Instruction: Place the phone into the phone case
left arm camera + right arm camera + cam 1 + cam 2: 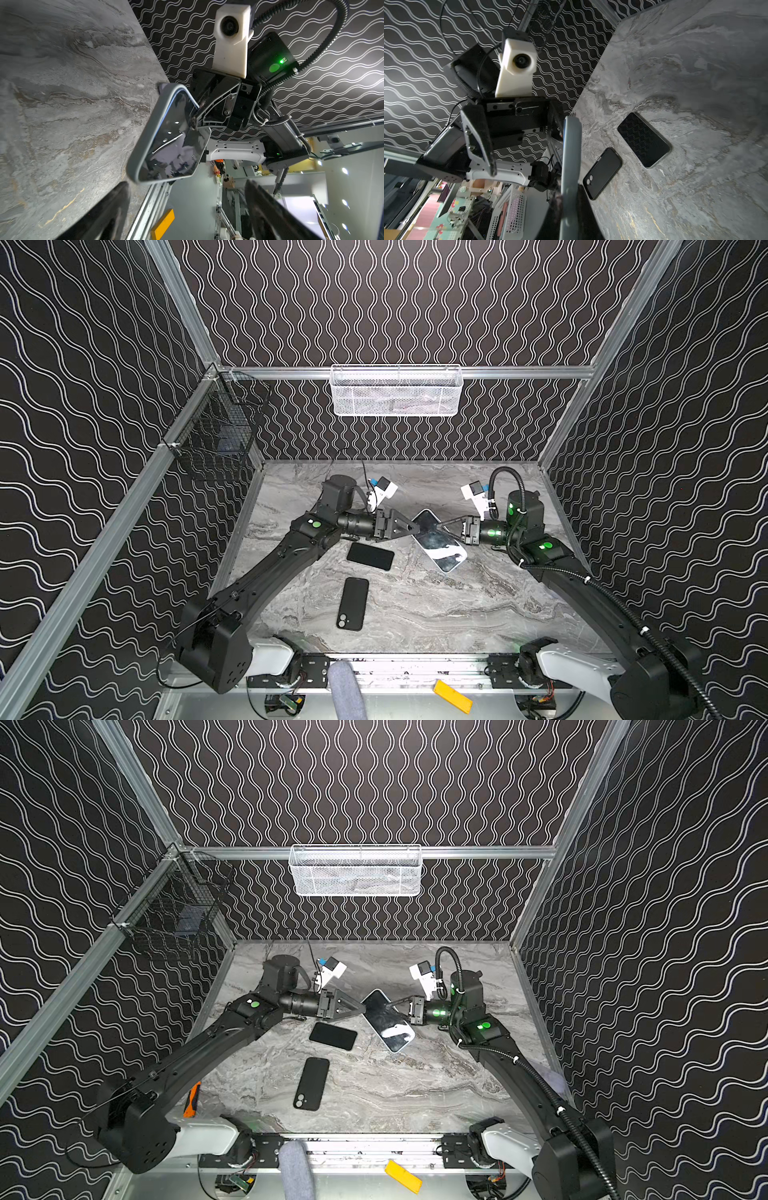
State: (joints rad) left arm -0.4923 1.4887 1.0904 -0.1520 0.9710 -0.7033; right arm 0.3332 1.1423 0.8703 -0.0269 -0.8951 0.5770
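Two phones (438, 541) (370, 556), one black case (353, 604)

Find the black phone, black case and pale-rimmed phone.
black phone (370, 556): in a top view, screen middle
black case (353, 604): in a top view, back middle
pale-rimmed phone (169, 137): left wrist view, screen

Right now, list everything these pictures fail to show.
White mesh basket, both top views: contents blurred behind the mesh.
Black wire basket, both top views: dark item inside too small to name.
Grey-rimmed glossy phone, right wrist view: seen edge-on, screen hidden.
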